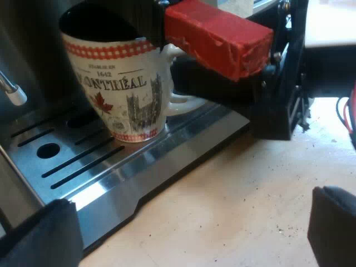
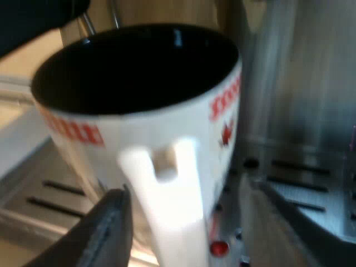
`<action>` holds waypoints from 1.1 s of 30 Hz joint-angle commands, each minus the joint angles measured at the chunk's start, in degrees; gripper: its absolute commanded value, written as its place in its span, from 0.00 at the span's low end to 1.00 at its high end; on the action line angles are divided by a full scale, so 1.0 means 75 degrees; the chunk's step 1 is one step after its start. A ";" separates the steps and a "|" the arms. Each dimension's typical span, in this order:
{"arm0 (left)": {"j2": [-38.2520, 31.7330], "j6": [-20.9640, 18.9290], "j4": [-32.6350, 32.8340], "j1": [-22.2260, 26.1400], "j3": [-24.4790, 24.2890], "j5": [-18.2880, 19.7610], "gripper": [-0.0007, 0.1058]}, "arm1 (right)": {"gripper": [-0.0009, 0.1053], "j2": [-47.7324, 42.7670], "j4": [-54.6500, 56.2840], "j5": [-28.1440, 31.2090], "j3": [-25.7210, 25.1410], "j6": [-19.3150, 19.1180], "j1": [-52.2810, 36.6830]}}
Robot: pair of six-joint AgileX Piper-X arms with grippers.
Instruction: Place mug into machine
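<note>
On the slotted metal drip tray of the espresso machine stands the mug, upright, its foot flat on the steel. It is white with a red checked band under the rim, a red maple leaf and dark lettering on its side, and a dark inside. Just above its rim and its loop, the red end of the holder's dark grip juts out from the machine's front.

The right tool is at the mug's loop, with one black finger close against one side of it and the other finger clear of it on the far side. The jaws are parted and straddle the loop without clamping it. From the left wrist view, the same arm shows as a dark bulk reaching in beside the mug under the red end.

The left tool hangs over the pale wooden bench in front of the tray, well apart from the mug, its two fingers spread wide with nothing between them.
</note>
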 commanded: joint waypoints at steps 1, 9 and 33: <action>0.0002 -0.0089 -0.0194 -0.0036 -0.0013 -0.0025 0.80 | 0.45 -0.0131 0.0323 -0.0072 -0.0078 0.0037 0.0036; 0.0002 -0.0089 -0.0225 -0.0036 -0.0013 -0.0025 0.80 | 0.45 -0.0103 0.0583 -0.0424 -0.0078 0.0483 0.0056; 0.0002 -0.0089 -0.0318 -0.0036 -0.0013 -0.0025 0.80 | 0.45 0.0949 0.0712 0.0397 -0.1491 0.0827 -0.0073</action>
